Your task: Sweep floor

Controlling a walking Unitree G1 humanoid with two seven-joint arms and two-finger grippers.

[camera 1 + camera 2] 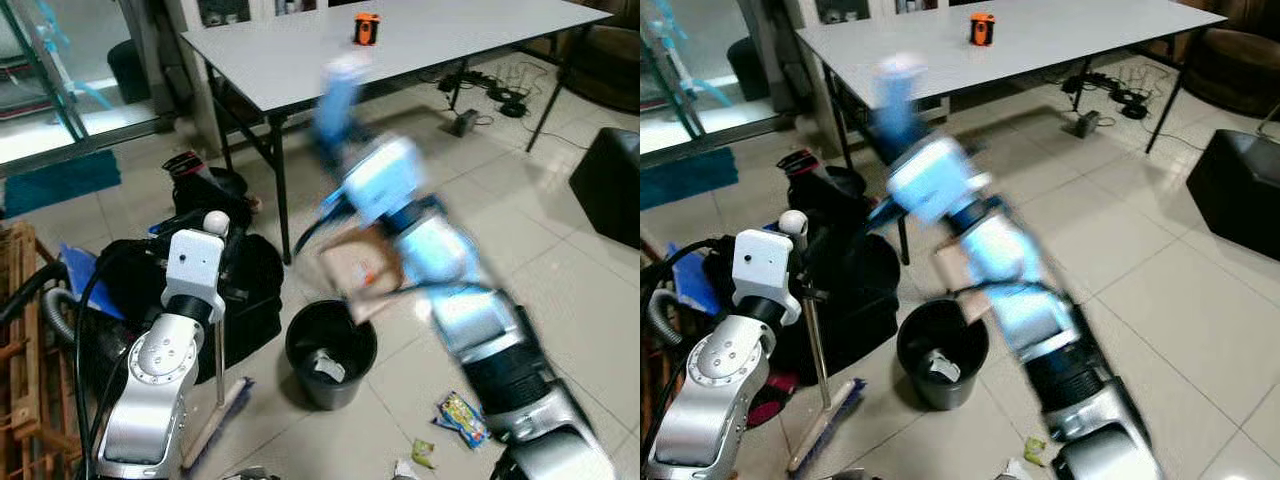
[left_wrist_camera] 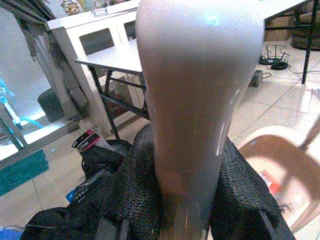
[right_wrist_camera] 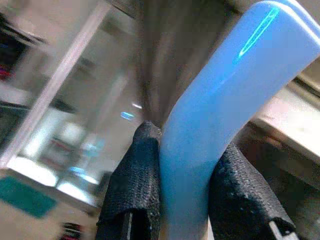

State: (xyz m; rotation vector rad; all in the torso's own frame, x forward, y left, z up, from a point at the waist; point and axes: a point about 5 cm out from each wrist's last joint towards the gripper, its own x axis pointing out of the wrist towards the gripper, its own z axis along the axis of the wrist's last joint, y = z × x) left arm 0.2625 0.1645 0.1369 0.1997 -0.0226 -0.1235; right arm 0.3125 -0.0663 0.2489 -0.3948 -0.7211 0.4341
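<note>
Now — right hand (image 3: 182, 205) pinches blue dustpan handle (image 3: 220, 110) | blurred

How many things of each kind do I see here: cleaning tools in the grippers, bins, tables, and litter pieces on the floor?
Cleaning tools held: 2, a broom in the left gripper and a blue-handled dustpan in the right gripper
Black bins: 1
Tables: 1
Litter pieces on the floor: 3, a colourful wrapper, a small green wrapper and a white scrap
Total: 7
</note>
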